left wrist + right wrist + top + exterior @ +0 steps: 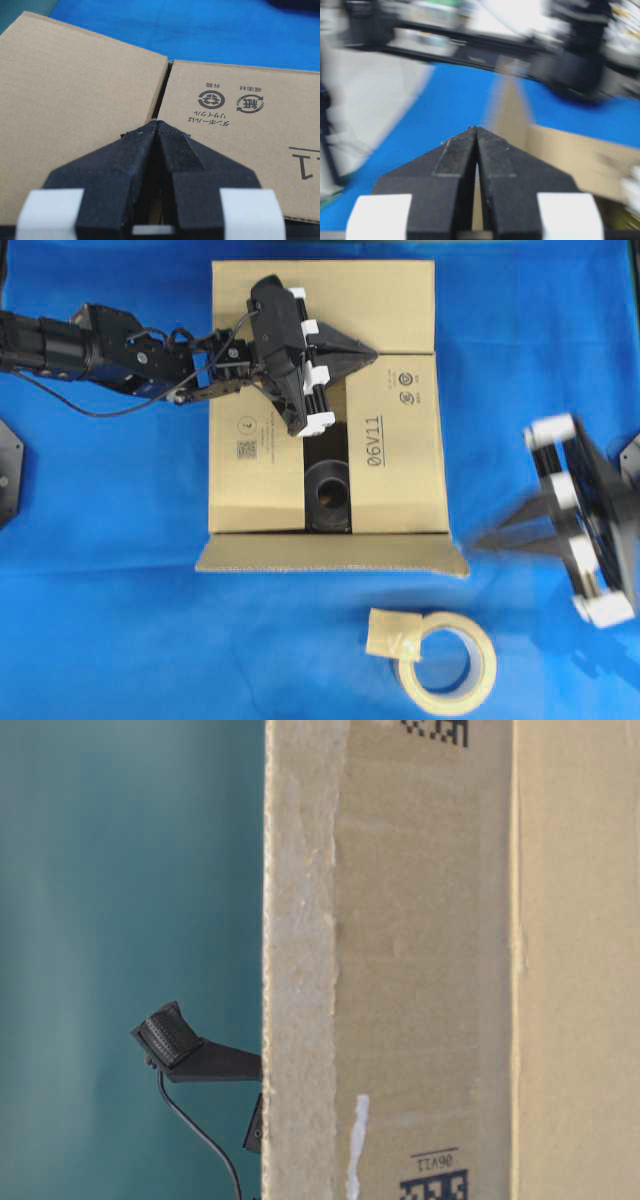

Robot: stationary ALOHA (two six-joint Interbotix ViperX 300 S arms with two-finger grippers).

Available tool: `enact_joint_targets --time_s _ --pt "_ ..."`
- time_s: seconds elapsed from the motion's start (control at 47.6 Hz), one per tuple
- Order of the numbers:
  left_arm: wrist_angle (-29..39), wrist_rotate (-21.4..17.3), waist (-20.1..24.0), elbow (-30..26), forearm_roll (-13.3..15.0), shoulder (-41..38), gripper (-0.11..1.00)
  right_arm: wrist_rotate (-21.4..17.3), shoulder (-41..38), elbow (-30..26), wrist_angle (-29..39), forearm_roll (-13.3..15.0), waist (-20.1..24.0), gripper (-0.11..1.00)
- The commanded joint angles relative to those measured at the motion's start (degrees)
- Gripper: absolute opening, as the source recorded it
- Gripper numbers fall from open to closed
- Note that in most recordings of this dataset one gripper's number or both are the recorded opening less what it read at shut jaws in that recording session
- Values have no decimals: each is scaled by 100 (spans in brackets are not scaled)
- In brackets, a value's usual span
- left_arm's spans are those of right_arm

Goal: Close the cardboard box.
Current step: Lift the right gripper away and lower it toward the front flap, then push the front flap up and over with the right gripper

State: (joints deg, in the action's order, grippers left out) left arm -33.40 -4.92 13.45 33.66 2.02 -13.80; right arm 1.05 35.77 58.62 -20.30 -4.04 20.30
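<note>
The cardboard box point(400, 470) stands in the middle of the blue cloth. Both side flaps are folded down, and its far and near flaps lie open, spread outward. A gap between the side flaps shows a dark round object point(328, 492) inside. My left gripper point(370, 357) is shut and empty, with its tip on the seam where the far flap meets the right-hand flap. The left wrist view point(157, 122) shows this too. My right gripper point(480, 540) is shut, blurred, and just right of the box's near right corner. It also shows in the right wrist view point(475, 129).
A beige tape roll point(445, 660) with a loose tab lies on the cloth in front of the box. The table-level view is filled by the box wall point(420, 970), with a black arm part point(175, 1040) to its left. Black mounts sit at both side edges.
</note>
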Motion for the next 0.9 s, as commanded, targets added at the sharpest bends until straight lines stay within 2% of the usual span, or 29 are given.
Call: enact_joint_targets --time_s 0.0,0.105,0.378,0.693,0.882 --pt "-9 9 44 -35 9 70 0 26 -105 -62 0 229 431 0" --pt "-9 9 44 -35 18 70 0 35 -501 -70 -26 299 580 0" --pt "-9 18 44 -35 18 70 0 26 -1397 -141 -149 272 580 0" --pt "-9 18 35 -35 18 70 0 26 -1477 -70 -308 220 527 0" --pt "-9 18 9 -35 9 70 0 26 -1468 -70 -299 167 70 0"
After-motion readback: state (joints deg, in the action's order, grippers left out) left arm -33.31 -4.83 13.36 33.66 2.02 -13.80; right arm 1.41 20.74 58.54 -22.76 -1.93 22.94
